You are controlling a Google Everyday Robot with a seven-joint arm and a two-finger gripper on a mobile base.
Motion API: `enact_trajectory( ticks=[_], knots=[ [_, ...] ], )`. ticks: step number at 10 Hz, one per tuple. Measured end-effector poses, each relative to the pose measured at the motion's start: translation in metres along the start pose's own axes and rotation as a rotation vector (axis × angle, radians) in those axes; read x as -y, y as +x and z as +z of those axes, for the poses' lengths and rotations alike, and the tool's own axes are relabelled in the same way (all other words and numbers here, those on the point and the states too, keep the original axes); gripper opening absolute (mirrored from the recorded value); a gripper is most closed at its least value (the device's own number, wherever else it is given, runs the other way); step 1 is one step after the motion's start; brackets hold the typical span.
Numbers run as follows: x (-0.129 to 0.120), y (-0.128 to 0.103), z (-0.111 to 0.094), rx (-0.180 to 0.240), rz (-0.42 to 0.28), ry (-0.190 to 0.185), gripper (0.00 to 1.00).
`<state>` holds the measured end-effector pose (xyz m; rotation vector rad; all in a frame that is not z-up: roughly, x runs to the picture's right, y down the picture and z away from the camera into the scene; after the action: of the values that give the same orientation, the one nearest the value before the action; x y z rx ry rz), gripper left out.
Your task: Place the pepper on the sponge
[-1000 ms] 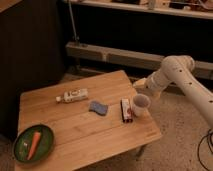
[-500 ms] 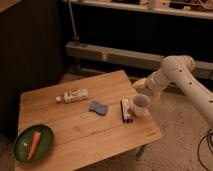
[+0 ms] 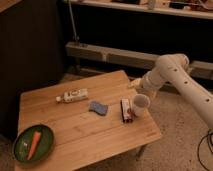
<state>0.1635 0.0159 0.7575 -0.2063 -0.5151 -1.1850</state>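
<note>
The pepper (image 3: 34,144) is a slender orange vegetable lying in a round green dish (image 3: 48,134) at the table's front left corner. The sponge (image 3: 98,107), a small flat blue pad, lies near the middle of the wooden table (image 3: 85,132). My gripper (image 3: 139,104) hangs at the end of the white arm over the table's right edge, just right of a dark red-and-white box (image 3: 126,110). It is open, holds nothing, and is far from the pepper.
A white bottle (image 3: 72,95) lies on its side behind the sponge, toward the table's back left. A dark wall and a low ledge (image 3: 100,54) run behind the table. Speckled floor lies to the right.
</note>
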Motion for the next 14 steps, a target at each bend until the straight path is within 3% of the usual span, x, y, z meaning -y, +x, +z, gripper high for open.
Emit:
enact_trajectory(
  ticks=[1, 6, 7, 14],
  knots=[
    [0.033, -0.026, 0.000, 0.013, -0.078, -0.002, 0.80],
    [0.135, -0.133, 0.015, 0.091, -0.371, -0.029, 0.80],
    [0.144, -0.143, 0.018, 0.102, -0.399, -0.032, 0.80],
    [0.143, -0.141, 0.018, 0.099, -0.398, -0.034, 0.80]
  ],
)
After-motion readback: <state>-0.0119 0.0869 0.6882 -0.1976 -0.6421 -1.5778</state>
